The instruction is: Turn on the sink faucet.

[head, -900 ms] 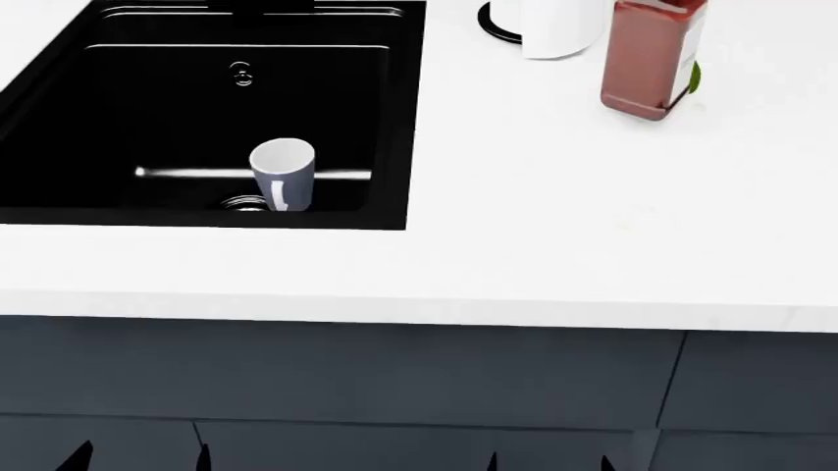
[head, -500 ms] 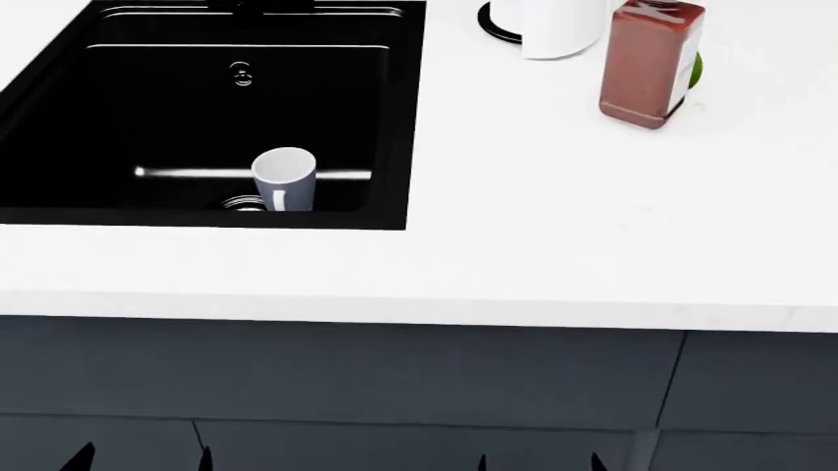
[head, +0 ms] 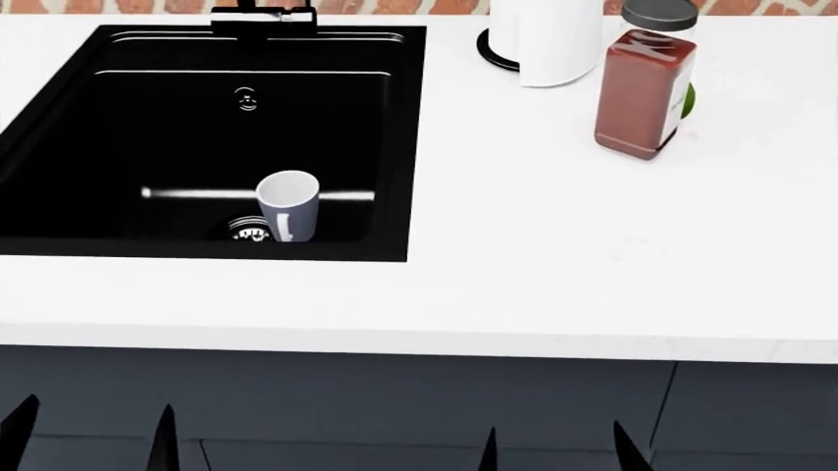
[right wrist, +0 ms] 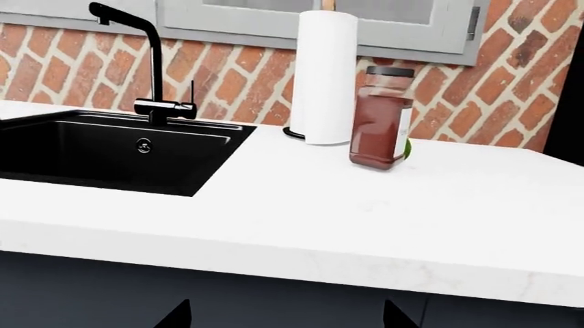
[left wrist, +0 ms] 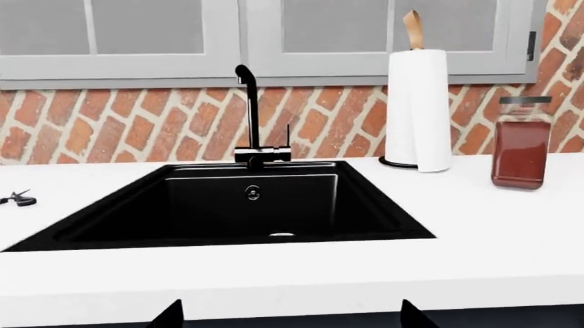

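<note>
The matte black sink faucet (left wrist: 251,116) stands behind the sink (left wrist: 246,201), with a tall slim spout and a thin upright lever (left wrist: 288,137); it also shows in the right wrist view (right wrist: 153,68), and its base shows in the head view (head: 262,18). The black sink (head: 406,147) holds a grey mug (head: 289,204) beside the drain strainer (head: 247,229). My left gripper (head: 89,437) and right gripper (head: 556,449) are open and empty, low in front of the counter's front edge, far from the faucet. Only their fingertips show.
A white paper towel roll (head: 548,34) and a jar of red-brown spice (head: 642,83) stand on the white counter (head: 590,245) right of the sink. A small dark object (left wrist: 16,199) lies on the counter left of the sink. Dark cabinet fronts (head: 392,402) are below.
The head view has tilted so the scene sits lower and the faucet base now shows at the top. Both grippers' fingertips show higher in view.
</note>
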### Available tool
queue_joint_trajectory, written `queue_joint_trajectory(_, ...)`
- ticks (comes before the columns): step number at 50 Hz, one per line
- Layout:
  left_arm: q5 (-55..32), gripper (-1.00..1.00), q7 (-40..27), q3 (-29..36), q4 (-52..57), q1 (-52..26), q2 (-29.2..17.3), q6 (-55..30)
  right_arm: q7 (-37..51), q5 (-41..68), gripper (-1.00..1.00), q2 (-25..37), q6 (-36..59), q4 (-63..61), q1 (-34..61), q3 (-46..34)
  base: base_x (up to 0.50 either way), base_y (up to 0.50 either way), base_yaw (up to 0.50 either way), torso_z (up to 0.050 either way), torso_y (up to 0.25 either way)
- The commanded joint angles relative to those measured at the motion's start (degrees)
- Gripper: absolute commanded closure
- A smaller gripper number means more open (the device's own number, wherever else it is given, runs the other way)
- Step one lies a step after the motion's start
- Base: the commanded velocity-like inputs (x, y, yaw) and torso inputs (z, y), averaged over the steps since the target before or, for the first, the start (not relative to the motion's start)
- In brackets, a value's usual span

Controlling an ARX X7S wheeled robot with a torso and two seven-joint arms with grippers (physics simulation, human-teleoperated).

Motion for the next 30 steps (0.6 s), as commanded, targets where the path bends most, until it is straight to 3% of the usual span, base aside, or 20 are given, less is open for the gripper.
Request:
queue_joint_trajectory(1, -2.17, -1.00, -0.92, -0.75, 17.50, 0.13, -3.57, -12.47, 0.73, -0.49, -1.00, 2.76, 10.85, -13.72, -0.14, 0.09, 0.00, 0.00, 0.00, 0.050, 0.078)
queue_joint_trajectory(9, -5.35, -1.00, -1.56, -4.15, 25.07, -2.70, -5.28, -19.63, 0.70, -0.74, -1.00, 4.20, 20.47, -22.50, 3.30, 0.31, 0.00, 0.00, 0.00, 0.050, 0.079)
queue_joint_trajectory(15, -10.34, -1.00, -2.99, -8.31, 34.90, -10.38, -7.97, -33.95, 0.71, -1.42, -1.00, 4.94, 27.91, -27.74, 6.99, -0.75, 0.00, 0.00, 0.00, 0.050, 0.078)
queue_joint_trajectory(16, -12.53, -1.00, -5.11, -8.73, 35.37, -12.24, -9.85, -35.52, 0.53, -1.33, -1.00, 5.12, 29.36, -28.44, 7.71, -0.69, 0.00, 0.00, 0.00, 0.050, 0.078)
queue_joint_trajectory(21, -36.04, -1.00, -27.89, -5.73, 35.37, -18.30, -28.60, -31.96, -0.03, -0.89, -1.00, 5.69, 36.30, -32.51, 11.45, -0.46, 0.00, 0.00, 0.00, 0.050, 0.079)
queue_joint_trajectory(24, -43.86, -1.00, -35.28, -4.05, 35.35, -21.47, -35.61, -29.31, -0.14, -1.48, -1.00, 6.75, 41.07, -35.61, 13.50, -0.99, 0.00, 0.00, 0.00, 0.050, 0.081)
queue_joint_trajectory(30, -51.05, -1.00, -40.74, -1.58, 34.75, -25.74, -41.73, -27.65, -3.33, -5.03, -1.00, 7.15, 48.01, -39.29, 19.02, -0.90, 0.00, 0.25, 0.00, 0.050, 0.080)
